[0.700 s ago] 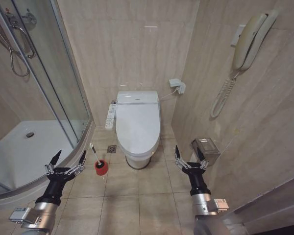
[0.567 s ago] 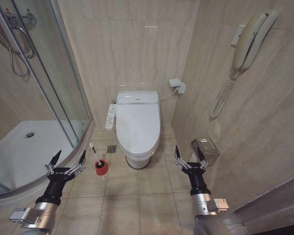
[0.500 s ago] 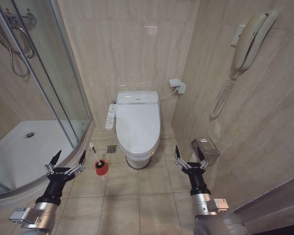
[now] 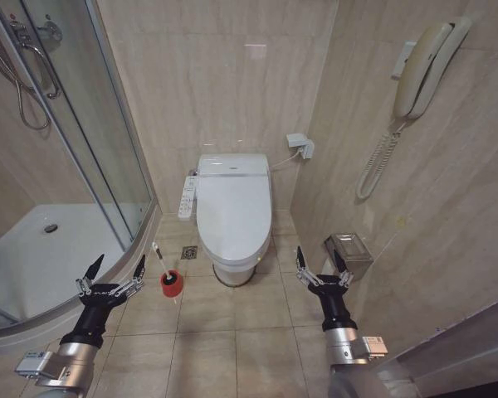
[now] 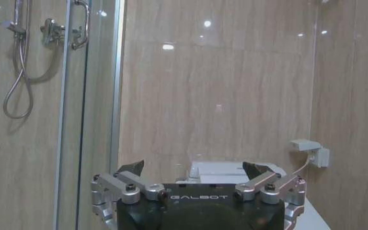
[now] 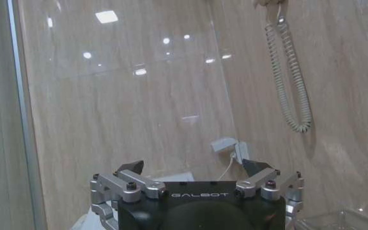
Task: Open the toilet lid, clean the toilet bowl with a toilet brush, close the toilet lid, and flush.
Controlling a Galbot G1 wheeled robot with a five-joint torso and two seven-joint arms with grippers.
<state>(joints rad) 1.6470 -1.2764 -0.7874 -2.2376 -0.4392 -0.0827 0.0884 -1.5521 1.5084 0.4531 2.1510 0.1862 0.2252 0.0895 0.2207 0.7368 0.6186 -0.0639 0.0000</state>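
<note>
While lid-down, toilet brush (image 4: 164, 269) just beside left hand (image 4: 114, 268).

I'm looking into a small bathroom with glossy beige tiled walls (image 4: 224, 75) and a matching tiled floor (image 4: 232, 332), ceiling lights glinting off the wall. To my left is a glass shower enclosure (image 4: 83, 124) with a curved white shower tray (image 4: 41, 257). On the right wall hangs a corded wall phone (image 4: 423, 66).
</note>
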